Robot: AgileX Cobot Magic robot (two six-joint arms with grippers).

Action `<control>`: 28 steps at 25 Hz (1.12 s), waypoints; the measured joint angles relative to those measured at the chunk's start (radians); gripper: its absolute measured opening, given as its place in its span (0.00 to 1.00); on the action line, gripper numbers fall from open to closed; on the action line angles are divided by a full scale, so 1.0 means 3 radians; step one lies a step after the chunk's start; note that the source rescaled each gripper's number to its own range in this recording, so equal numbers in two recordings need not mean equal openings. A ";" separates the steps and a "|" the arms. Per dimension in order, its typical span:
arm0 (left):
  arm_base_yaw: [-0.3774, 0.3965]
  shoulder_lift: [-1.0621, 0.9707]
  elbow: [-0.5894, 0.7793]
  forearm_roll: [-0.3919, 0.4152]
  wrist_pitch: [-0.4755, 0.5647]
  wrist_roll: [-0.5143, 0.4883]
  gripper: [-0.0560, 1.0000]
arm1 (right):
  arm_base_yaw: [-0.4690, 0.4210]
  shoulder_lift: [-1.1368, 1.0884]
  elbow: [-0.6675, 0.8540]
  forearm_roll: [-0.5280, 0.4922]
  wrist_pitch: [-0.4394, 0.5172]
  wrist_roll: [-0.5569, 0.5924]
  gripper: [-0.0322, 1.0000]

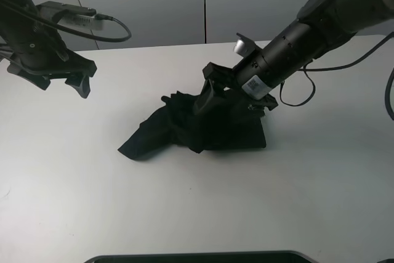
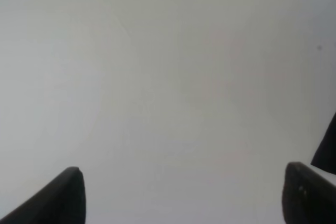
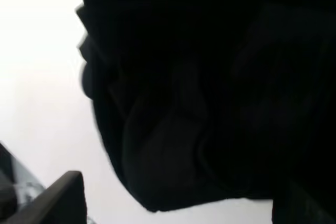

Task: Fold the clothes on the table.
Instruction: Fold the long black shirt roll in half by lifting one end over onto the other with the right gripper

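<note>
Exterior high: crumpled black garment [image 1: 184,130]

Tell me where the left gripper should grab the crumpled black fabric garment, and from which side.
Probably the black garment's pointed corner trailing toward the left gripper, approached from that side, low over the white table. It lies flat and clear of the bunched middle, where the right gripper sits.

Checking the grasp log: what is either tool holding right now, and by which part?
Nothing is clamped. The left tool hangs open over the white table; the right tool is open, its fingers straddling the crumpled black garment.
</note>
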 joint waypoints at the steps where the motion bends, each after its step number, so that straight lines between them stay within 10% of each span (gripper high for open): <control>1: 0.0000 0.0000 0.0000 0.0000 0.0005 0.0000 1.00 | 0.0044 0.0040 0.0001 0.0190 -0.0009 -0.0137 0.79; 9: 0.0000 0.0000 0.0000 0.0000 0.0005 0.0000 1.00 | 0.0508 0.0306 -0.0047 0.1564 -0.0023 -0.1100 0.71; 28: 0.0000 -0.0217 0.0000 -0.0037 0.0021 0.0159 1.00 | 0.0842 0.0322 -0.0224 0.1373 -0.0281 -0.0999 0.70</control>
